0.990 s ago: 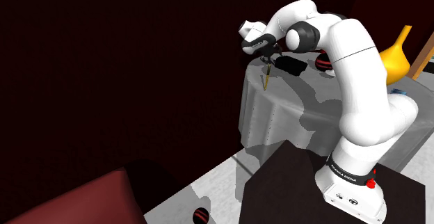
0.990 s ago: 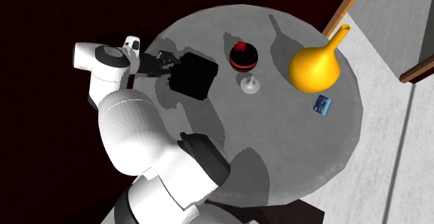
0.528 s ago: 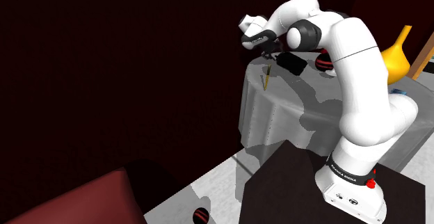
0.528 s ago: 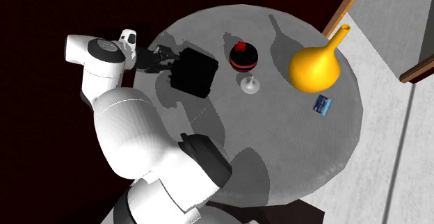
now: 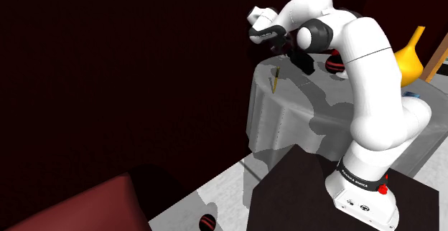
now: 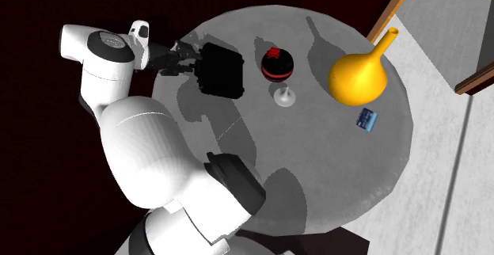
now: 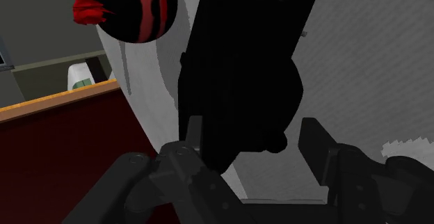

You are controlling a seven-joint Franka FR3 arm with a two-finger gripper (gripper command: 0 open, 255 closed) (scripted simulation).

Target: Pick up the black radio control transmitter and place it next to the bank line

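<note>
Jaws clamped on the black transmitter (image 6: 222, 71), the gripper (image 6: 188, 60) holds it clear of the grey table (image 6: 356, 182), seemingly ready to carry toward the bank line (image 5: 275, 81).

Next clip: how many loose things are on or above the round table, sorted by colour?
Black: 1, the transmitter
Black with red stripes: 1, the round ball
Yellow-orange: 1, the vase
Blue: 1, the small flat box
Olive: 1, the thin stick
White: 1, the small thing beside the striped ball
Total: 6
</note>
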